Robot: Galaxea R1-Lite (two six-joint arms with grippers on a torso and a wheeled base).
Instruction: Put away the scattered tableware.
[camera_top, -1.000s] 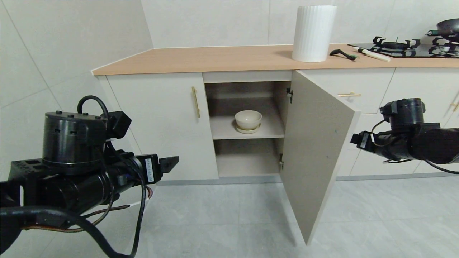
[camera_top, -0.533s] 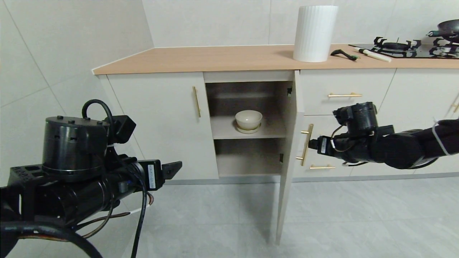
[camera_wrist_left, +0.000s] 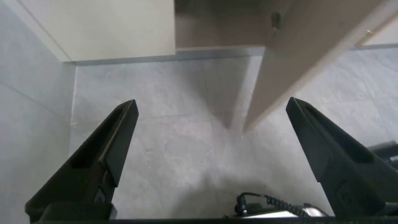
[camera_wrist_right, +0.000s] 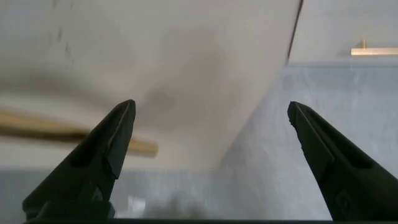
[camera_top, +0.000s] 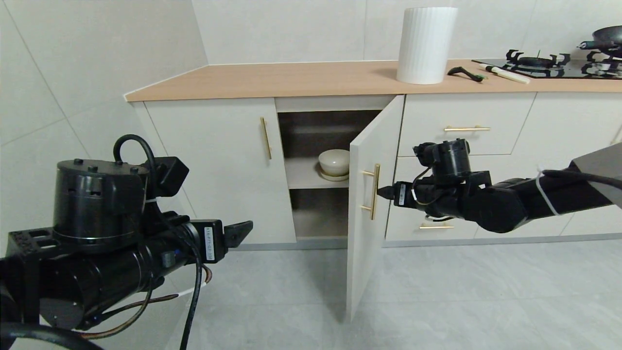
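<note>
While the door [camera_top: 370,214] stands partly open, the bowl [camera_top: 333,161] sits on a small plate [camera_top: 332,177] on the upper shelf [camera_top: 308,181] of the cabinet, its right side hidden behind the door's edge. The right jaws are level with the gold handle [camera_top: 373,191], just beside it on the door's outer face (whether they touch it, I cannot tell). They are spread wide, fingers [camera_wrist_right: 109,146] well apart, with nothing held. The left jaws hang low, above the floor [camera_top: 291,291] and before the closed door [camera_top: 218,170], likewise wide apart and empty, fingers [camera_wrist_left: 102,158] splayed. On the surface [camera_top: 291,78] stands a white ribbed cylinder [camera_top: 426,44], with a peeler [camera_top: 465,73] and a knife [camera_top: 503,74] beside it, near the stove [camera_top: 549,65].
</note>
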